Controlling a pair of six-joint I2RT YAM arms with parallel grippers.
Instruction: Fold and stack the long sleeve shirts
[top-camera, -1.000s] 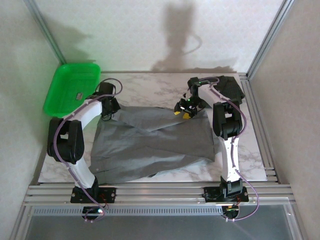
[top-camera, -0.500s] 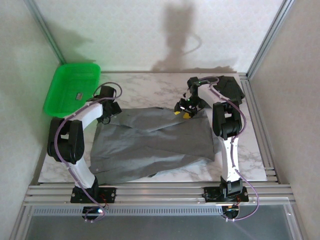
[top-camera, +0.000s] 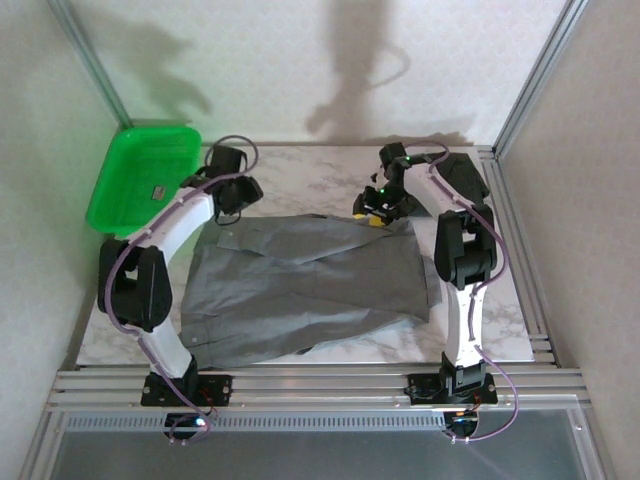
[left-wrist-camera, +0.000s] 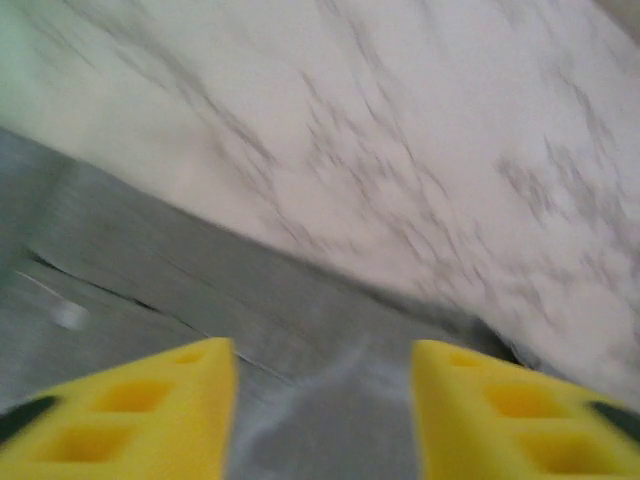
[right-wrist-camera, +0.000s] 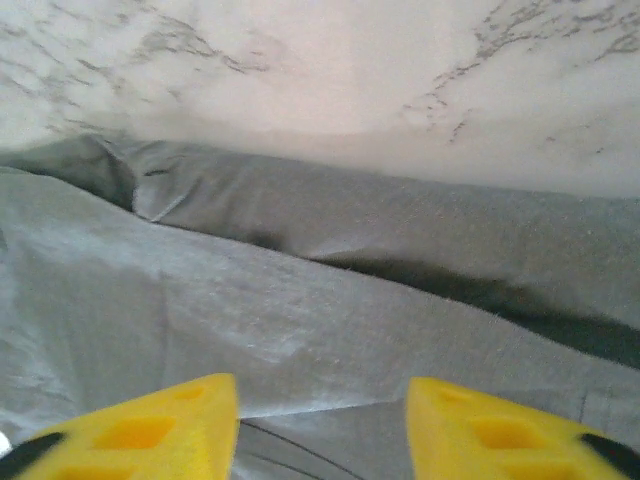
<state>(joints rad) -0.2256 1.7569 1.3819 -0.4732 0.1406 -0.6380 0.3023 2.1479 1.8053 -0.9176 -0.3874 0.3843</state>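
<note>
1. left arm (top-camera: 175, 220): elbow folded back near its own base, forearm reaching toward the far left of the desk, wrist bent down.
2. left gripper (left-wrist-camera: 322, 410): yellow fingers (left-wrist-camera: 140, 400) stand apart with a clear gap; wrist view is blurred.
3. right arm (top-camera: 462, 320): extended along its own side, wrist turned inward.
4. right gripper (right-wrist-camera: 322, 420): fingers (right-wrist-camera: 150, 425) apart, pointing down.
</note>
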